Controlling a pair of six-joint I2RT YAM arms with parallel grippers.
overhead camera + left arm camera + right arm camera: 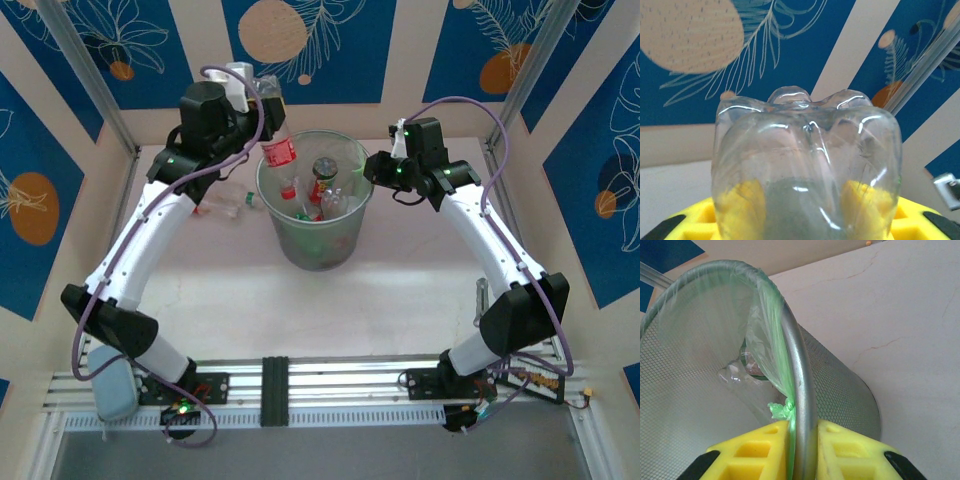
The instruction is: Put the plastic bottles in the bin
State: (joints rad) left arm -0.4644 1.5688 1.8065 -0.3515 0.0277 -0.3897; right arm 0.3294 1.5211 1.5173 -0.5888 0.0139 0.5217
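Note:
My left gripper (256, 104) is shut on a clear plastic bottle (276, 135) with a red label, held in the air over the back left rim of the bin (356, 225). In the left wrist view the bottle's lobed base (805, 150) is close up, and my yellow fingers (747, 210) show through it on both sides. The round mesh bin stands mid-table with several bottles (324, 188) inside. My right gripper (377, 170) is shut on the bin's metal rim (796, 365), beside the knot of the green liner (781, 409). Another clear bottle (230, 205) lies on the table left of the bin.
Blue patterned walls and metal posts (85, 80) close in the table on three sides. A grey-blue object (115, 385) sits by the left arm's base. Bare table (400, 300) stretches in front of the bin.

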